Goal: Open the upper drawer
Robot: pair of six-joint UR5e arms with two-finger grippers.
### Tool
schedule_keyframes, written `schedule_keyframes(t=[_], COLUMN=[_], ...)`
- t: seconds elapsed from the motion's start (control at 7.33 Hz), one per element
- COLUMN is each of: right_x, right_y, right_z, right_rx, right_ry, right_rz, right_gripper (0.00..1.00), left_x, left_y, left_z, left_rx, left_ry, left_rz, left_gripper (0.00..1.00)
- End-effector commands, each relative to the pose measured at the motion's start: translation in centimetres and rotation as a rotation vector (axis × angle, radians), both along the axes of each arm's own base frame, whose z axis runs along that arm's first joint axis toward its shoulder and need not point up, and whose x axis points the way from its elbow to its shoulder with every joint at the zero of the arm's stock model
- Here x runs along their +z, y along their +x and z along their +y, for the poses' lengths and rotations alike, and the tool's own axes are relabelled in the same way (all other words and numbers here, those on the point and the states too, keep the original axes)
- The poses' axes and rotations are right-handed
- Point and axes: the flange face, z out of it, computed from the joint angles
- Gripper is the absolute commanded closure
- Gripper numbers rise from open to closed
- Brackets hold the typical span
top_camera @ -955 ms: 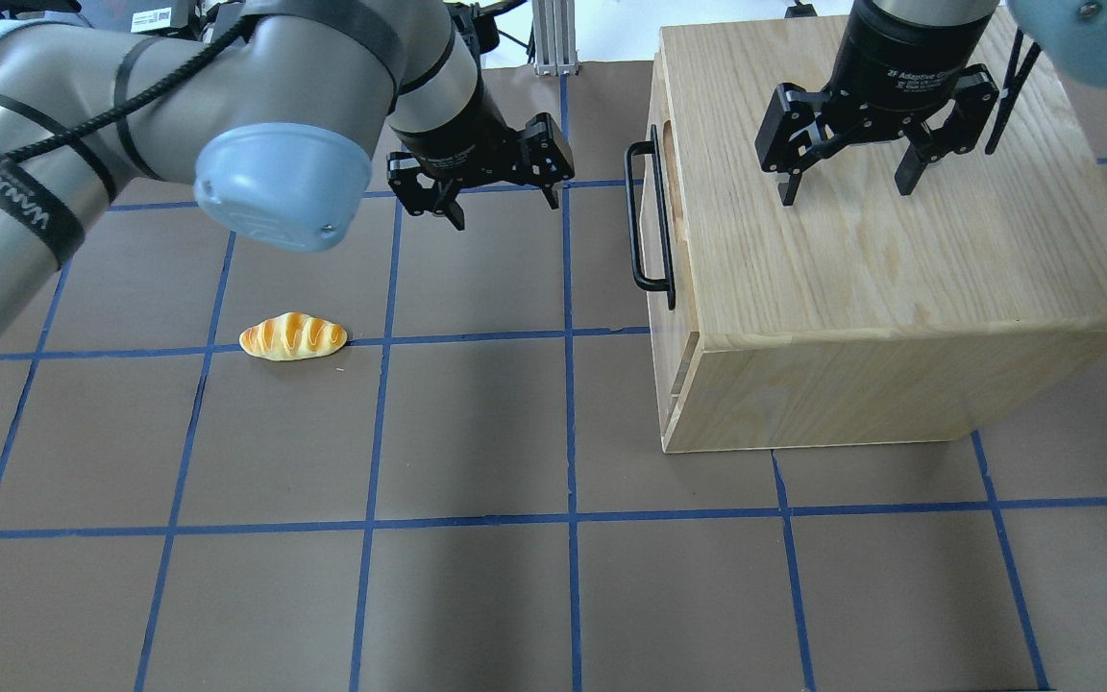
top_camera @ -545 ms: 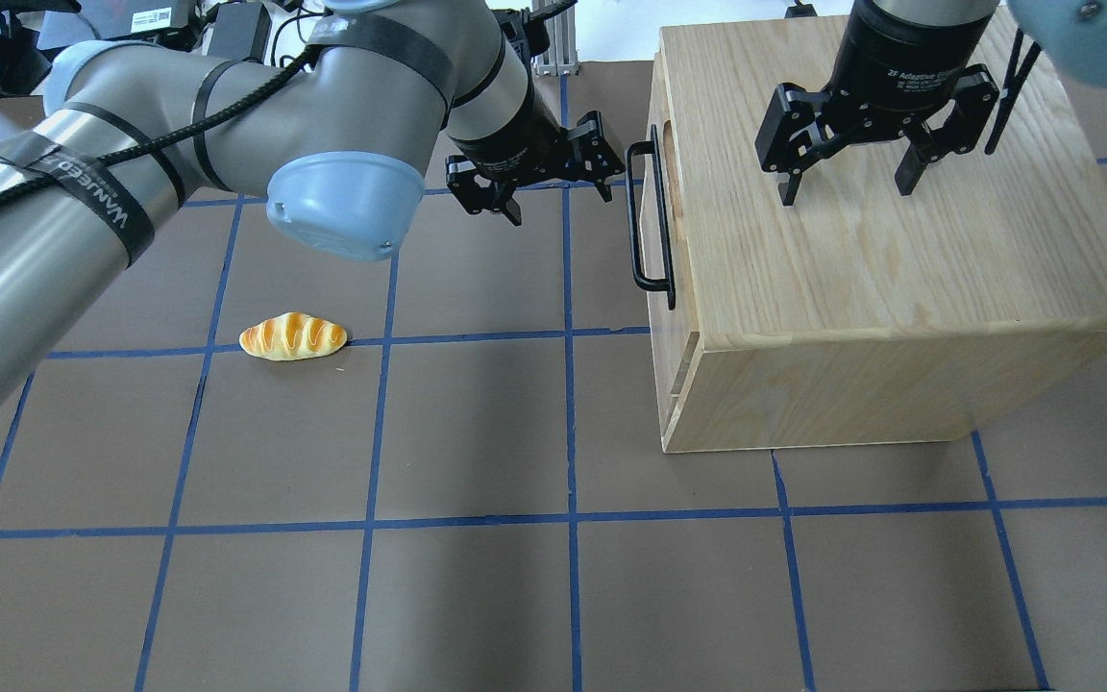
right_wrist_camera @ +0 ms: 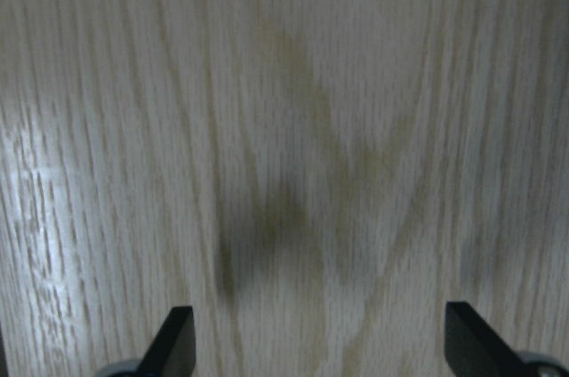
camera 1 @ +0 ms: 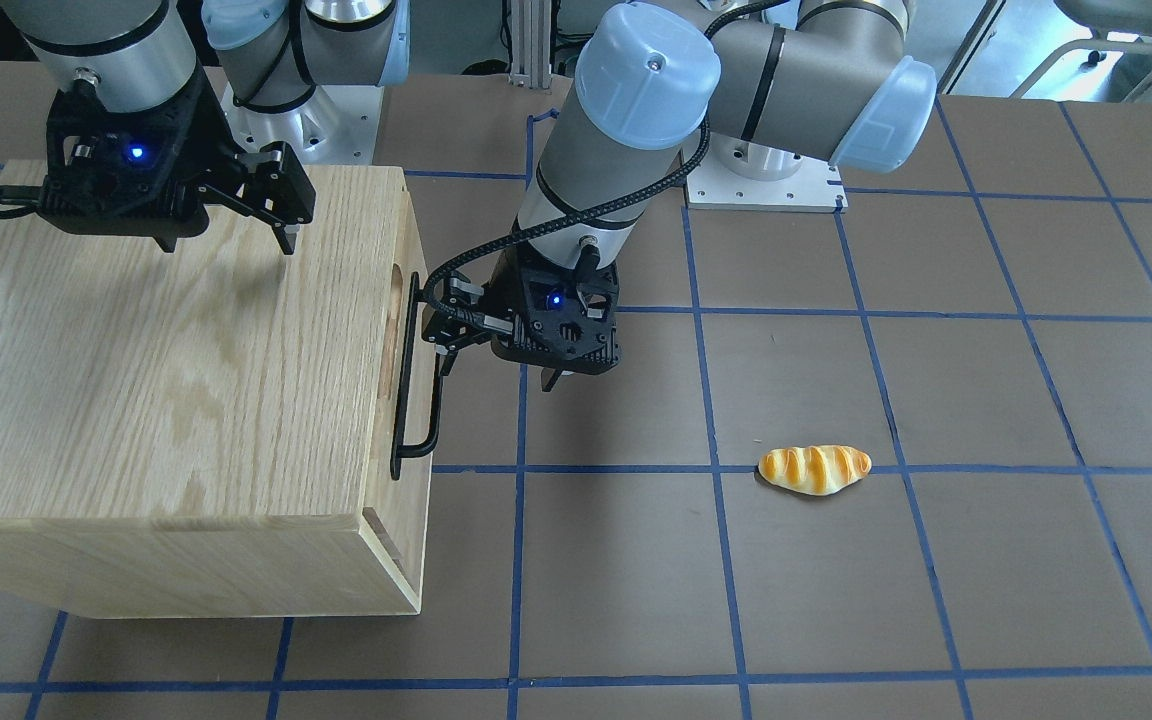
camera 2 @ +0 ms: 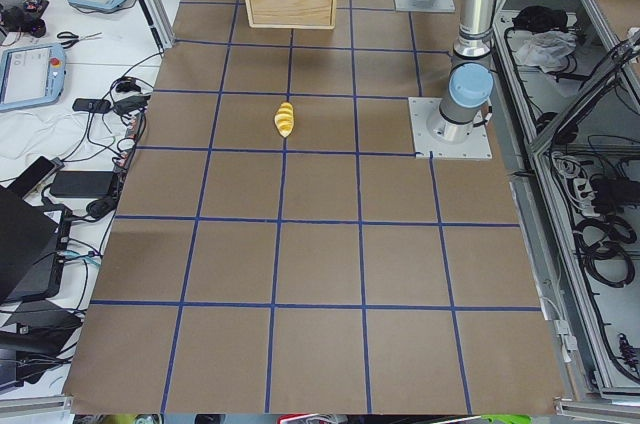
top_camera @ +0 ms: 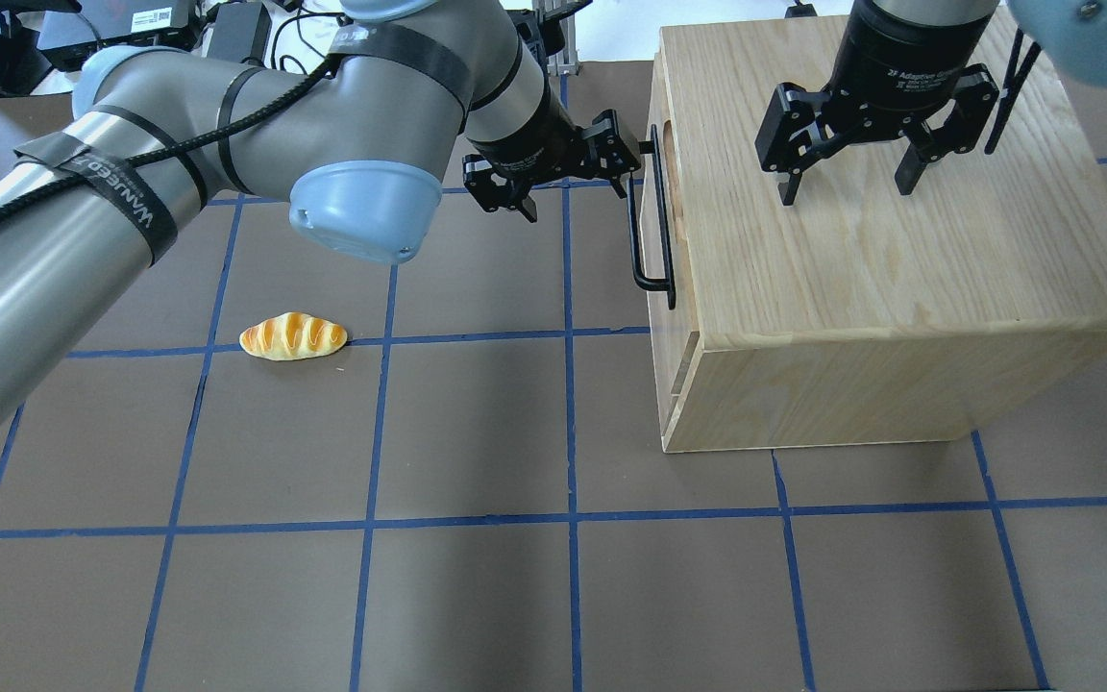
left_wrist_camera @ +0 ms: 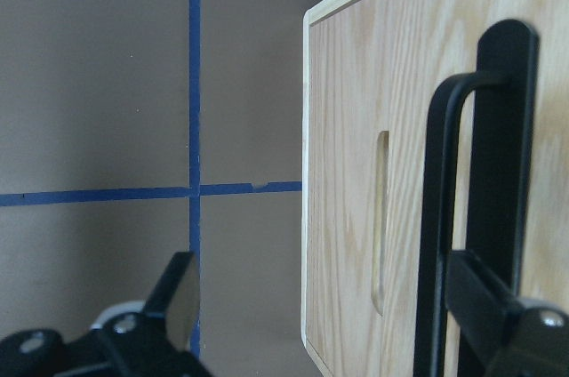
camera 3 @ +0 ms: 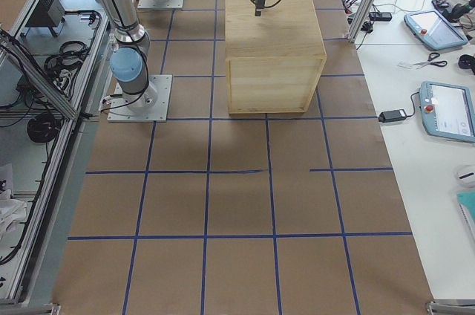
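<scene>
The upper drawer's front [top_camera: 657, 252] sits flush in the left face of the oak cabinet [top_camera: 880, 240]. Its black bar handle [top_camera: 650, 216] also shows in the front view [camera 1: 414, 380] and close up in the left wrist view [left_wrist_camera: 462, 217], beside the oval notch [left_wrist_camera: 380, 217]. My left gripper [top_camera: 579, 187] is open and empty at the handle's far end, with one finger [left_wrist_camera: 498, 306] right against the bar. My right gripper [top_camera: 845, 187] is open and empty, hovering just above the cabinet top [right_wrist_camera: 284, 128].
A toy bread roll [top_camera: 293, 336] lies on the brown mat left of the cabinet; it also shows in the front view [camera 1: 814, 469]. A lower front panel sits below the drawer. Operator tables with tablets stand beyond the mat in the side views.
My left arm has moved a little to the right, bringing the open gripper up to the handle's far end. The right gripper, the drawer and the bread have not moved.
</scene>
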Motion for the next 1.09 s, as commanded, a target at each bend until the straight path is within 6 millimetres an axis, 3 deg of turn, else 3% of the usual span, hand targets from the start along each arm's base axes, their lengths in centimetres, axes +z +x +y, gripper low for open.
schedule_keyframes(t=[0.0, 0.95], right_x=[0.00, 0.00], right_y=[0.00, 0.00], right_z=[0.00, 0.00], right_rx=[0.001, -0.001], right_ry=[0.000, 0.000], right_rz=[0.000, 0.000], right_gripper=[0.00, 0.00], left_x=[-0.17, -0.83], left_y=[-0.21, -0.31], left_z=[-0.28, -0.61], left_rx=[-0.003, -0.004], left_ry=[-0.001, 0.006], left_rz=[-0.001, -0.004], left_gripper=[0.00, 0.00])
